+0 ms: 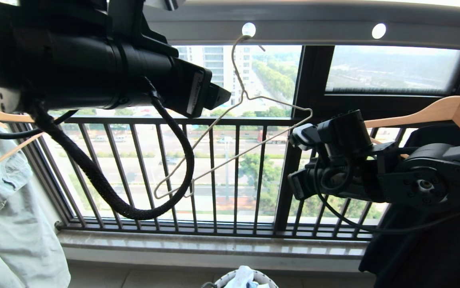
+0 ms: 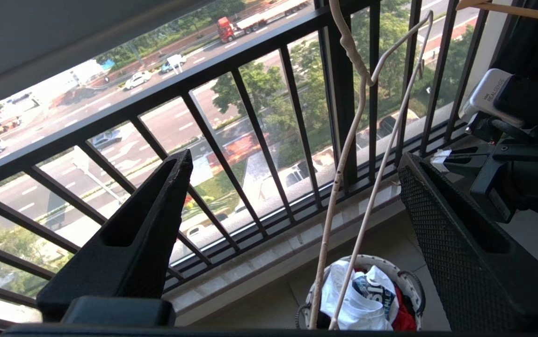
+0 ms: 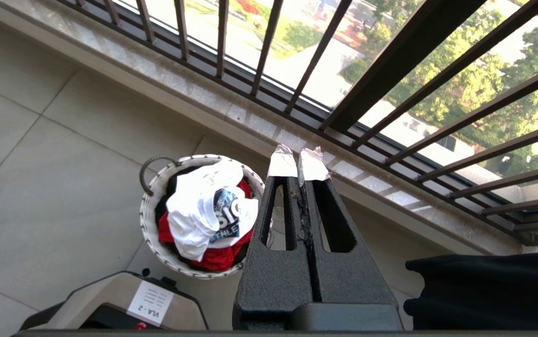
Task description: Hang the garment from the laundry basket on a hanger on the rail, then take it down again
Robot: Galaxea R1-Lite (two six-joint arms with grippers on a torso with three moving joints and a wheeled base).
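- Rail (image 1: pixel 334 30): grey bar pierced by round holes, running across the twelve o'clock edge of the head view.
- Hanger (image 1: pixel 230 144): thin cream wire; its hook sits in a hole of the rail; the frame hangs bare and tilted, the low end toward seven o'clock, the high end toward three o'clock, close by the right end effector; in the left wrist view its wires (image 2: pixel 344 164) pass between the two fingers without touching either.
- Left end effector (image 2: pixel 292 206): fingers spread wide, empty; the arm fills the ten o'clock part of the head view.
- Right end effector (image 3: pixel 298 164): fingers pressed together, taped tips touching, nothing between them; raised at the three o'clock side of the head view (image 1: pixel 300 164).
- Garment (image 3: pixel 203 206): white T-shirt with dark blue print, crumpled on top of a red cloth (image 3: pixel 217 257) inside the laundry basket.
- Laundry basket (image 3: pixel 149 220): round white woven basket on the floor, at six o'clock in the head view, below the window railing (image 1: pixel 214 176).
- Wooden hangers: one at three o'clock (image 1: pixel 446 112) bearing a black shirt (image 1: pixel 434 256); another at nine o'clock bearing a pale garment (image 1: pixel 10 224).
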